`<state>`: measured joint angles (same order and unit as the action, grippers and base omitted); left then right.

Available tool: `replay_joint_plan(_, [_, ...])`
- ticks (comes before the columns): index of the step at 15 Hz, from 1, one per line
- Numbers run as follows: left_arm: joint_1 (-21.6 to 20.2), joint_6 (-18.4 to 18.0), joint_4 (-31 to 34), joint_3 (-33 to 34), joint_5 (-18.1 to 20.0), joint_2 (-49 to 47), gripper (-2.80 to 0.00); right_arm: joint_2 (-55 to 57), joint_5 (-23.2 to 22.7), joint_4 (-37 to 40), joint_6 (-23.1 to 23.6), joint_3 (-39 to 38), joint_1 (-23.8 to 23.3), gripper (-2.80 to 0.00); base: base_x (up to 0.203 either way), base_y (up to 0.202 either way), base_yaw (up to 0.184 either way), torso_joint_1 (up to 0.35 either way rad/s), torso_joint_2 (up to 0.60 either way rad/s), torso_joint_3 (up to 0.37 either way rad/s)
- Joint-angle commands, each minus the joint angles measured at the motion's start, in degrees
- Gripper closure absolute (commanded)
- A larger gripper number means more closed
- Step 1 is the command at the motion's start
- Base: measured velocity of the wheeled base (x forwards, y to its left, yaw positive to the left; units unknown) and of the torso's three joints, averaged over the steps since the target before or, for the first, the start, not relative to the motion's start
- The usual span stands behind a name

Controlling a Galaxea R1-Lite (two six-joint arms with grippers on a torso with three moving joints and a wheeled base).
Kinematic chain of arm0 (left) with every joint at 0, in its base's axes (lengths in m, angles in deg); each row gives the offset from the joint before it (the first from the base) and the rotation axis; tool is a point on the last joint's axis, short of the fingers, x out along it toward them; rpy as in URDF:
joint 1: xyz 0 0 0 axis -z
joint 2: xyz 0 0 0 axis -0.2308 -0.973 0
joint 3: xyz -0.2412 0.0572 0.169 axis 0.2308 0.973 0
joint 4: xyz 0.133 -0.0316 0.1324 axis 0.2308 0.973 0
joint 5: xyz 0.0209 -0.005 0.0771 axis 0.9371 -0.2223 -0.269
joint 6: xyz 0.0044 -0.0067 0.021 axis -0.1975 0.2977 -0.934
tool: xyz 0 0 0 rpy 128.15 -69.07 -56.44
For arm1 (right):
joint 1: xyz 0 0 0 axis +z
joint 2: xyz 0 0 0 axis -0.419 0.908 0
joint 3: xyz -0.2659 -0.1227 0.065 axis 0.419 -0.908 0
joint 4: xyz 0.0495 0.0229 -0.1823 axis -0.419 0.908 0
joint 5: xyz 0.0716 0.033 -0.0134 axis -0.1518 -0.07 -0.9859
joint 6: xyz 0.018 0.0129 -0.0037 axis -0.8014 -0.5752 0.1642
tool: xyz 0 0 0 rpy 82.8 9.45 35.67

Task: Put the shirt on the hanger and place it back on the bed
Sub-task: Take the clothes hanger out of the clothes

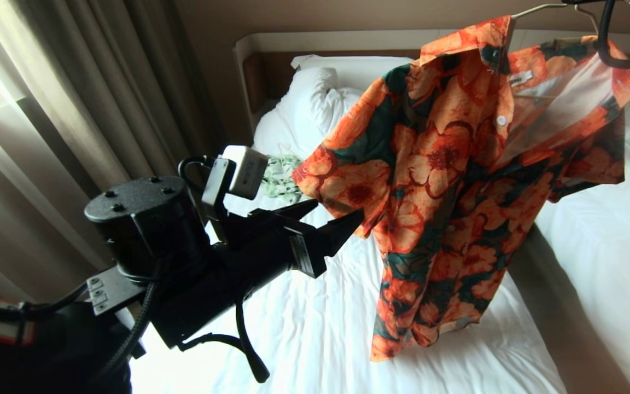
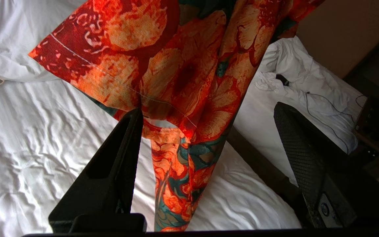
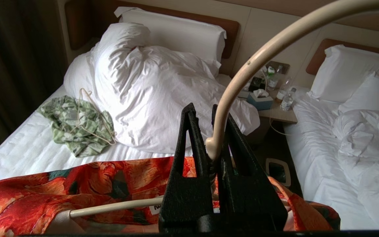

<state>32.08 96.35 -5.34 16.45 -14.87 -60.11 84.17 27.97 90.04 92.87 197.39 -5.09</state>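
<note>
The orange-flowered shirt [image 1: 446, 180] hangs in the air over the bed [image 1: 304, 328], draped on the cream hanger [image 1: 539, 8] at the top right. In the right wrist view, my right gripper [image 3: 202, 108] is shut on the hanger [image 3: 209, 144] at its twisted neck, with the hook [image 3: 275, 39] arching up past the fingers and the shirt [image 3: 77, 184] below. My left gripper [image 1: 337, 216] is open at the shirt's left sleeve. In the left wrist view the sleeve hem [image 2: 163, 108] hangs between the spread fingers [image 2: 123, 154] of the left gripper [image 2: 208, 108], brushing one fingertip, not clamped.
A pale green garment [image 3: 74, 128] with its own thin hanger lies on the sheet beside the rumpled duvet [image 3: 150, 92]. A second white bed [image 1: 610, 246] stands to the right across a narrow dark gap [image 1: 555, 306]. A nightstand [image 3: 278, 112] holds bottles. Curtains [image 1: 47, 109] hang at left.
</note>
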Motion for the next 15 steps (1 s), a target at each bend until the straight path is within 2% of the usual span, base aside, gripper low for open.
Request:
replay_joint_plan(1, [-0.1,0.5,-0.6,-0.3,0.1,-3.3,-2.80,0.7,0.0,-1.0,0.0,0.0,-0.9,0.00,0.000,0.000,0.000,0.000,0.00,0.000])
replay_joint_plan(4, [-0.1,0.6,-0.7,-1.4,0.2,-5.8,-2.80,0.5,-0.7,-1.1,-0.1,0.0,-0.9,0.00,0.000,0.000,0.000,0.000,0.00,0.000])
replay_joint_plan(9, [-0.4,0.4,-0.4,-8.6,-0.1,-9.9,-2.80,0.3,-0.9,-1.1,-1.3,0.0,-1.0,0.00,0.000,0.000,0.000,0.000,0.00,0.000])
replay_joint_plan(15, [-0.3,0.2,-0.2,-11.0,-0.7,-9.6,-2.80,0.3,-2.0,-1.0,-1.4,-0.4,-1.9,0.00,0.000,0.000,0.000,0.000,0.00,0.000])
